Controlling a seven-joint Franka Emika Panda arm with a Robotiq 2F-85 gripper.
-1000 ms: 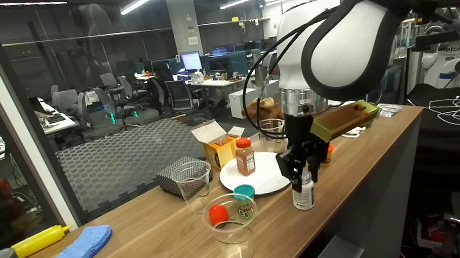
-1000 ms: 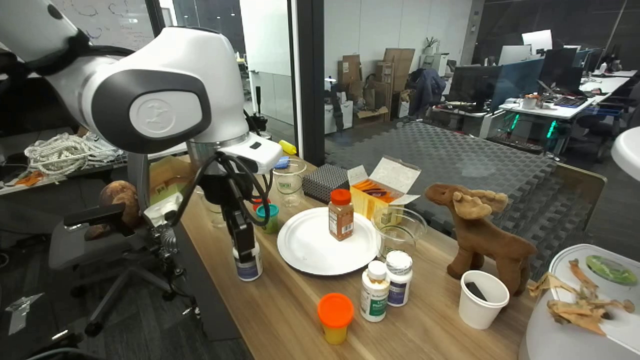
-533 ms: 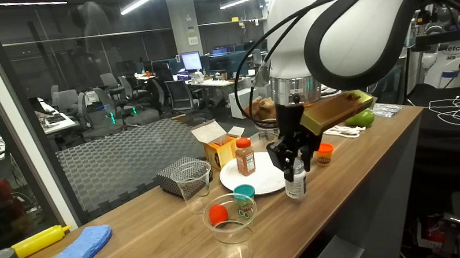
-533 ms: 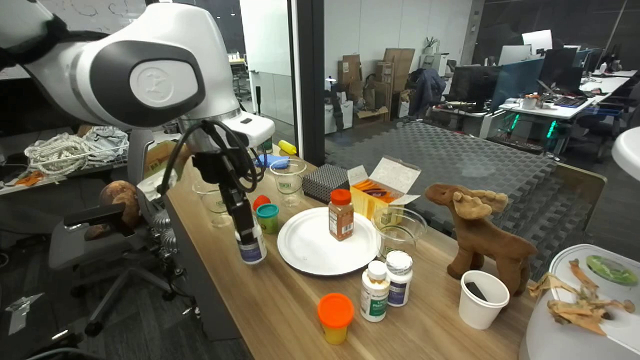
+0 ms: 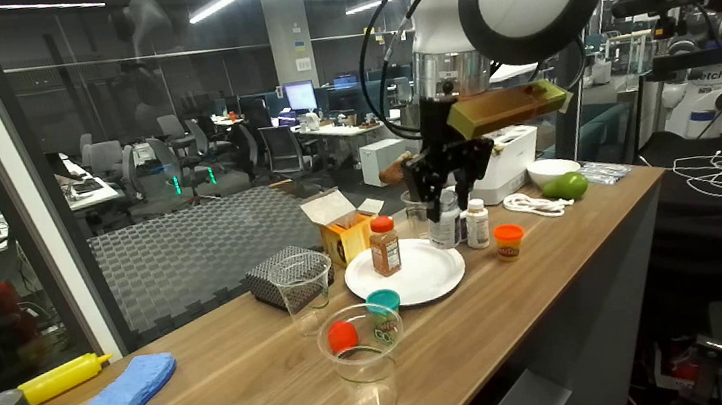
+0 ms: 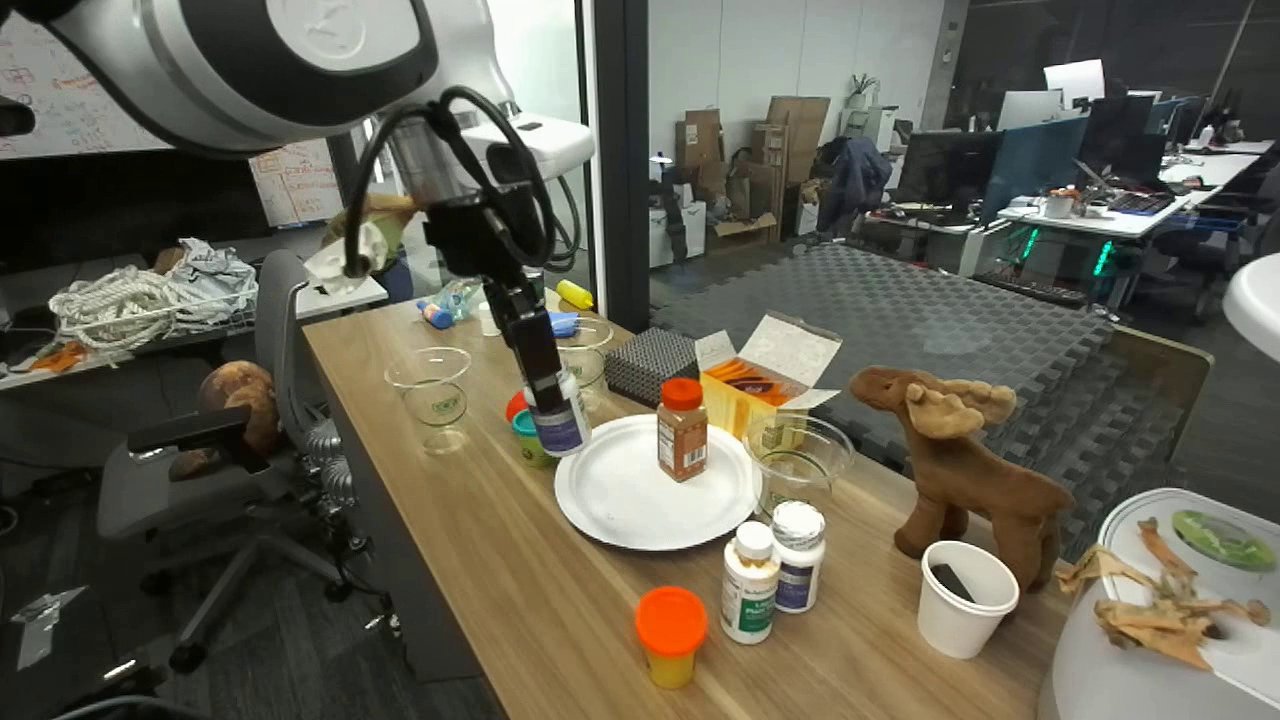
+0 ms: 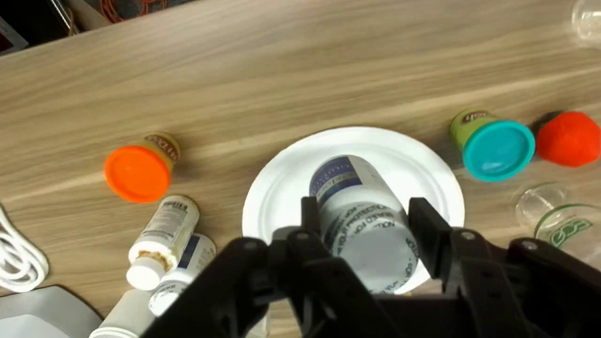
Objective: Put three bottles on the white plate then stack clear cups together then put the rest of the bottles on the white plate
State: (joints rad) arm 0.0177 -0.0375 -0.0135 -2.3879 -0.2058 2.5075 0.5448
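In wrist view, the gripper (image 7: 364, 212) pinches white bottle (image 7: 364, 223) at nine and three o'clock; probably light, stiff, best held mid-body

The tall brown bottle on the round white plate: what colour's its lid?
The lid is red, clearest in an exterior view.

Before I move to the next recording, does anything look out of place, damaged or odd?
Two things. The green-labelled bottle has a brownish patch below its cap, odd against the white; residue or torn seal, I can't tell. Brown, dried-looking scraps lie atop the white container near the toy moose, resembling litter.
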